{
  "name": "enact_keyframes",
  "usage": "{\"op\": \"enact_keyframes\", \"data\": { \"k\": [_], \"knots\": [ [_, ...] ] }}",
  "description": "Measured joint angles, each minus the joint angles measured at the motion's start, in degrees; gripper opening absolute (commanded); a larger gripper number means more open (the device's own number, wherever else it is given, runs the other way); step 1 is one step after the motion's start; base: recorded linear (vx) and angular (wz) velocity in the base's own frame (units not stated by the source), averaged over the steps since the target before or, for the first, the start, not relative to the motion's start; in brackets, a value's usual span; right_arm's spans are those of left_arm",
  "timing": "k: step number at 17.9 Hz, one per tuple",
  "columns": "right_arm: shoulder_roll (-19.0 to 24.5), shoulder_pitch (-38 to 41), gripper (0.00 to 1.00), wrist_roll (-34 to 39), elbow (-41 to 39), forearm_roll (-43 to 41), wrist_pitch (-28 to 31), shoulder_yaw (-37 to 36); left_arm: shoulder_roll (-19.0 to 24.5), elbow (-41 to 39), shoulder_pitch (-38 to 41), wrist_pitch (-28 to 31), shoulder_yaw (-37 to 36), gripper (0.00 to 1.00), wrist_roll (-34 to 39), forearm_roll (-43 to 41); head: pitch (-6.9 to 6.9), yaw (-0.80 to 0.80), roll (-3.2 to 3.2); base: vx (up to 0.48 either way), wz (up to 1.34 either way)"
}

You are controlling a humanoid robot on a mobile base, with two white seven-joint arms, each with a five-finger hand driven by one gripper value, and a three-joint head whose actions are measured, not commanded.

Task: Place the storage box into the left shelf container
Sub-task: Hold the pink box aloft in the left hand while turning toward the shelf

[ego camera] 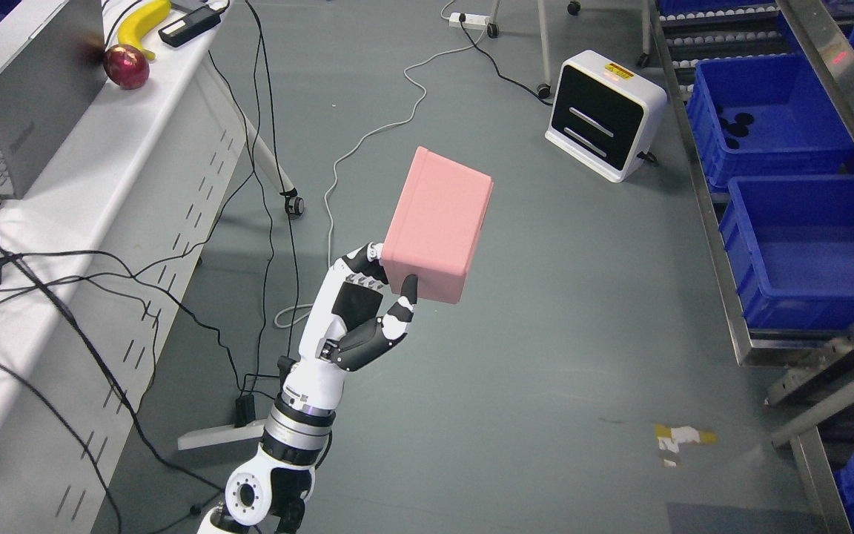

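A pink storage box (438,222) hangs in the air over the grey floor, tilted, in the middle of the head view. My left hand (371,297) is shut on its lower left corner, thumb on the near face and fingers behind it. The arm rises from the bottom edge left of the middle. At the right stands a metal shelf (716,222) holding blue containers: one nearer (812,252) that shows nothing inside, one farther back (768,119). The box is well left of the shelf. My right arm does not show.
A white table (101,200) at the left carries a laptop (19,111), a banana (144,26), a red apple (127,67) and several cables. A white and black device (605,115) sits on the floor near the shelf. Cords trail over the floor.
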Motion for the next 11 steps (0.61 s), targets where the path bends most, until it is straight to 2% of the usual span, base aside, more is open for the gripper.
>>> {"op": "enact_keyframes", "data": {
  "k": [6,11],
  "knots": [
    [0.0,0.0,1.00,0.1,0.0,0.0,0.0,0.0,0.0,1.2,0.4,0.1,-1.1,0.03,-1.4,0.0,-0.01,0.00,0.00,0.455,-0.40],
    [0.0,0.0,1.00,0.3,0.0,0.0,0.1,0.0,0.0,2.2,1.4,0.1,-2.2,0.03,-1.8,-0.1,0.16,0.00,0.00,0.331,-0.87]
  ]
}}
